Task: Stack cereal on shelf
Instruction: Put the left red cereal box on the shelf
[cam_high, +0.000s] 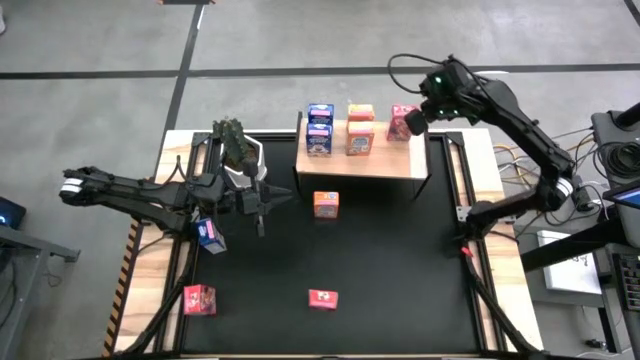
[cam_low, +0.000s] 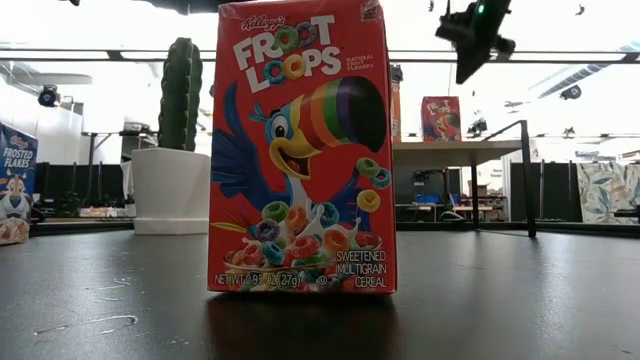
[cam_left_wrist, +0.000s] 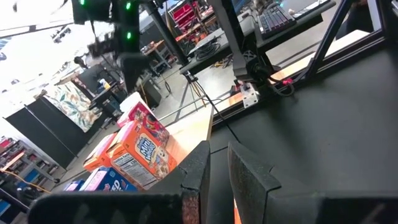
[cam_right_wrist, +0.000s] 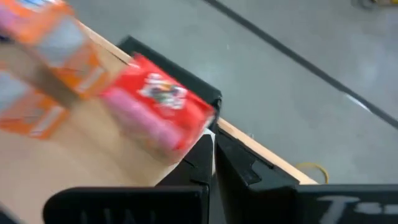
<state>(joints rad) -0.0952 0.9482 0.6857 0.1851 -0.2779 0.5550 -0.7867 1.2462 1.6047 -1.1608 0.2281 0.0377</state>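
Worktop (cam_high: 150, 300) of pale wood carried a large black mat (cam_high: 400, 260), with 2 dark arms reaching over it. Toward the far edge stood the light natural-wood rectangular shelf (cam_high: 395, 163) on its black frame. On it sat blue cardboard cereal boxes (cam_high: 320, 129), orange cereal boxes (cam_high: 360, 130) beside them, and a red/pink cereal box (cam_high: 401, 122) at the shelf's right end. The right gripper (cam_high: 417, 117) hovered just beside that red/pink box, jaws fully closed and empty. The left gripper (cam_high: 262, 203) sat over the mat left of centre, jaws narrowly parted and empty. A white hexagonal plant pot (cam_high: 240, 160) stood behind it. Loose boxes lay around: an orange box (cam_high: 326, 204) before the shelf, a blue box (cam_high: 210, 235) under the left arm, a red box (cam_high: 199, 299) near the front-left, and another red box (cam_high: 322, 298) at front centre.
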